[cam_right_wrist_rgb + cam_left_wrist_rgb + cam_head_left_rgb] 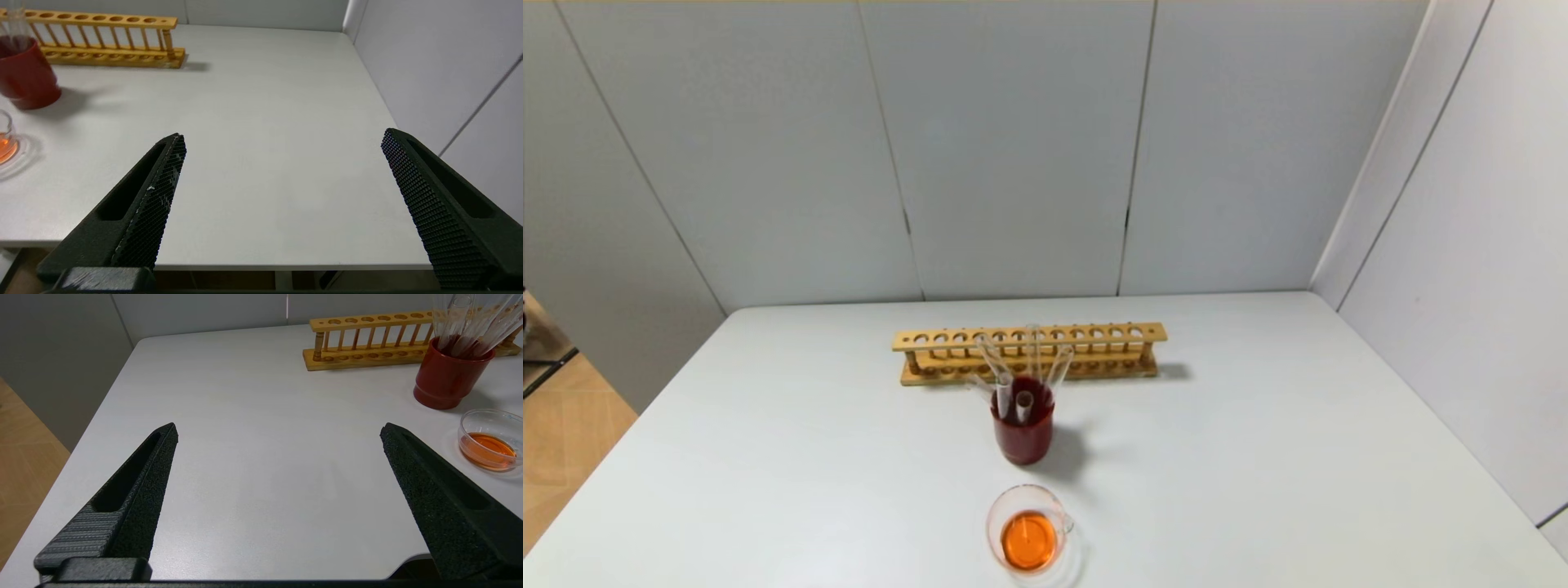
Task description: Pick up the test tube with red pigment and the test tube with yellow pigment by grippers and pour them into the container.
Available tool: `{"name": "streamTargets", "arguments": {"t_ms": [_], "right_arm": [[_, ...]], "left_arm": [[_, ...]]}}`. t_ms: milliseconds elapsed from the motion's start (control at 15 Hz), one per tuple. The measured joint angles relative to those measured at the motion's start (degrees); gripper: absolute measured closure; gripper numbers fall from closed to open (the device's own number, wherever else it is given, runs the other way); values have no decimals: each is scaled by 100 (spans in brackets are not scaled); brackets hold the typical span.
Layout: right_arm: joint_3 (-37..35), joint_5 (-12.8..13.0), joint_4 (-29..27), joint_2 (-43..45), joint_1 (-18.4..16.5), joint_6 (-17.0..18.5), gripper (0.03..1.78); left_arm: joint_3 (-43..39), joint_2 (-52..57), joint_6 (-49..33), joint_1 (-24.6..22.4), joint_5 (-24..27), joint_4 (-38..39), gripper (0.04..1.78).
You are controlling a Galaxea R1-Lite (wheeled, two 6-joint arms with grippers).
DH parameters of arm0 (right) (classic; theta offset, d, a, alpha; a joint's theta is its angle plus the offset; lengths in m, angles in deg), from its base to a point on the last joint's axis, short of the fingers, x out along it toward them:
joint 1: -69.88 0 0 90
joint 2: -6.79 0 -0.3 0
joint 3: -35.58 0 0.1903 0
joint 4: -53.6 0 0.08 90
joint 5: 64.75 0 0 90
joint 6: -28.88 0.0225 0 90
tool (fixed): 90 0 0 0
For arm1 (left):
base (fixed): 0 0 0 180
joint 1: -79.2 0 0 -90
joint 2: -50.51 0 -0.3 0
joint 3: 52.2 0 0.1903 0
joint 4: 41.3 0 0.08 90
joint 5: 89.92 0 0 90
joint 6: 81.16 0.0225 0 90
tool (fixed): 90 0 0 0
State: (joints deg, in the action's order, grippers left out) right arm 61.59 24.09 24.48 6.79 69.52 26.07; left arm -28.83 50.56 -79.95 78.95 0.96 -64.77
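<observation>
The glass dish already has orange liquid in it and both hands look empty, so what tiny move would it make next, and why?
Probably none toward the tubes: I would just keep both arms pulled back. The container already holds orange liquid, the test tubes stand in the dark red cup, and the left hand and right hand are open and empty near the table's front edge.

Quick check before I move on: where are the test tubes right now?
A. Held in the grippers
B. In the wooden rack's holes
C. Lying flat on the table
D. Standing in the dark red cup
D: the clear test tubes stand leaning in the dark red cup, in front of the wooden rack, whose holes look empty; the left gripper and right gripper are both open and hold nothing.
</observation>
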Motion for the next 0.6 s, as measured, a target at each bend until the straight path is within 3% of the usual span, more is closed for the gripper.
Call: {"name": "streamTargets", "arguments": {"t_ms": [600], "right_arm": [[-34, -13, 2, 11, 0, 57, 7]], "left_arm": [[0, 0, 0, 0, 0, 0, 7]]}}
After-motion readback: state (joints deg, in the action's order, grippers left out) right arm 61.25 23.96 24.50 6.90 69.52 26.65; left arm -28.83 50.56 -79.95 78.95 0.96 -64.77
